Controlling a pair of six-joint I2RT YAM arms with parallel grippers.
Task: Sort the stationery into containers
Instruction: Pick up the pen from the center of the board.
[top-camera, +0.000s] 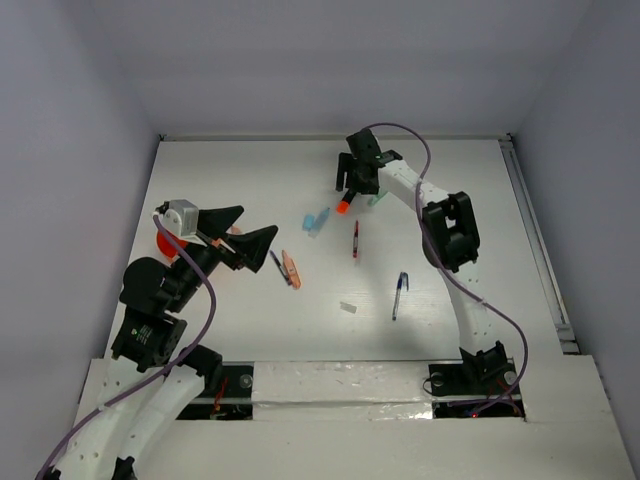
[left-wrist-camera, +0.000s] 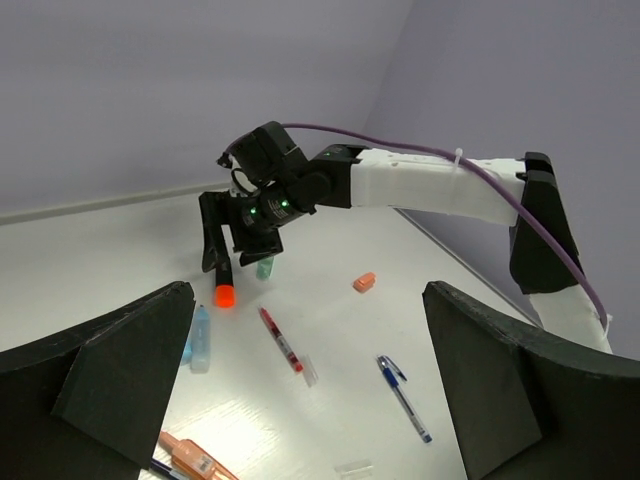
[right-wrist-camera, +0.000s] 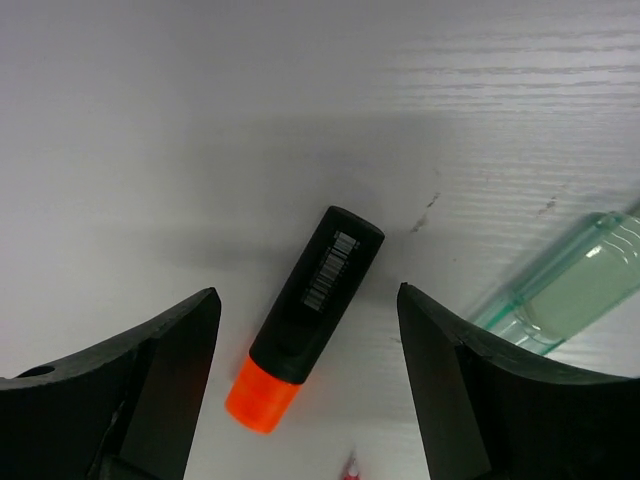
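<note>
Far left, an orange-red pot (top-camera: 164, 245) sits on the bench (top-camera: 230, 330), mostly hidden behind the left arm (top-camera: 160, 290). The left claw (top-camera: 258, 222) hangs just right of it, jaws wide apart and holding nothing. Just right of its tips an orange marker (top-camera: 291, 268) lies beside a dark slim pen (top-camera: 277, 261); can't tell if they touch. Mid-bench sit a pale blue marker and a small blue piece, with a small clear bit (top-camera: 347, 307) nearer the arm bases, well apart from them. The right claw (top-camera: 349, 188) is low at the back of the bench, jaws spread either side of a black marker with orange cap (right-wrist-camera: 308, 325). That marker lies flat on the bench with a gap on both sides, not gripped. A red pen (top-camera: 355, 239) lies just in front of it. A green see-through tube (right-wrist-camera: 565, 290) sits just outside the right claw's right finger. The left wrist view shows a small orange bit (left-wrist-camera: 364, 282) right of the tube. The blue pen (top-camera: 399, 295) is furthest right, alone, near the right arm (top-camera: 455, 260).
</note>
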